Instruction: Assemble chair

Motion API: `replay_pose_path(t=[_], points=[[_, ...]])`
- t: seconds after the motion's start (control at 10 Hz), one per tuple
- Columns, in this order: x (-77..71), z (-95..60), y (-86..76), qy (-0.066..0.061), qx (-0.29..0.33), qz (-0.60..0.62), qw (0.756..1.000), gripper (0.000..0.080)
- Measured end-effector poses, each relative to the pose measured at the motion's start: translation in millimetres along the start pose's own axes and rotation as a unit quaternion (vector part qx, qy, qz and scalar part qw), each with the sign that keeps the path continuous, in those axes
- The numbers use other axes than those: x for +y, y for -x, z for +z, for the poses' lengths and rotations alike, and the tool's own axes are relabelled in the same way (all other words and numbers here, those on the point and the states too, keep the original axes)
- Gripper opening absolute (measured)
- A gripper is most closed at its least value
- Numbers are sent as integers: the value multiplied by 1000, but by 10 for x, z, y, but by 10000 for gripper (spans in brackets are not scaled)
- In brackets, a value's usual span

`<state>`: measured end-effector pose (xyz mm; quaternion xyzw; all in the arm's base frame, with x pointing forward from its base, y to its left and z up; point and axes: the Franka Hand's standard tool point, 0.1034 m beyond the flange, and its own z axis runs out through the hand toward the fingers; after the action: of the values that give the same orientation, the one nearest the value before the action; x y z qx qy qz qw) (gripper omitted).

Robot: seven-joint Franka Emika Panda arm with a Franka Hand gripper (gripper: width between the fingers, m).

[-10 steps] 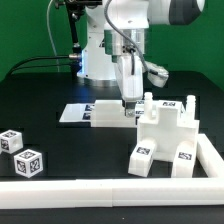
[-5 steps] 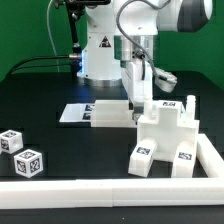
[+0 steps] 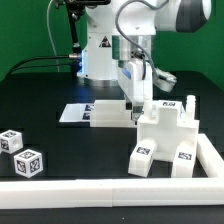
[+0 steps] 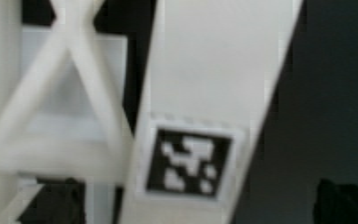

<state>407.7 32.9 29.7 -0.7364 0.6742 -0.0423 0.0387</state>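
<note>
Chair parts, all glossy white with black-and-white square tags.
- Main assembly: stepped block stack, upright, at the exterior view's right. Two tags on the low front faces, one on top, short posts sticking up.
- Flat slab: lies flat just beside the assembly, on the exterior view's left side of it; can't tell if they touch.
- Near cube and far cube: loose, close together, well apart from the rest, at the exterior view's left.
- Wrist view: blurred long white piece with one tag; can't tell which part.
</note>
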Motion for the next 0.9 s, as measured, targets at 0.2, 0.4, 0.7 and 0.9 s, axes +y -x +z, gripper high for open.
replay_pose_path(t=[0.2,0.4,0.7,0.9], points=[[-5,-32,-10,-4,-1,5,1000,649],[34,14,22,2,-1,2,1000,649],[80,61,23,8,1,5,1000,649],[127,122,-15,12,8,-1,1000,649]])
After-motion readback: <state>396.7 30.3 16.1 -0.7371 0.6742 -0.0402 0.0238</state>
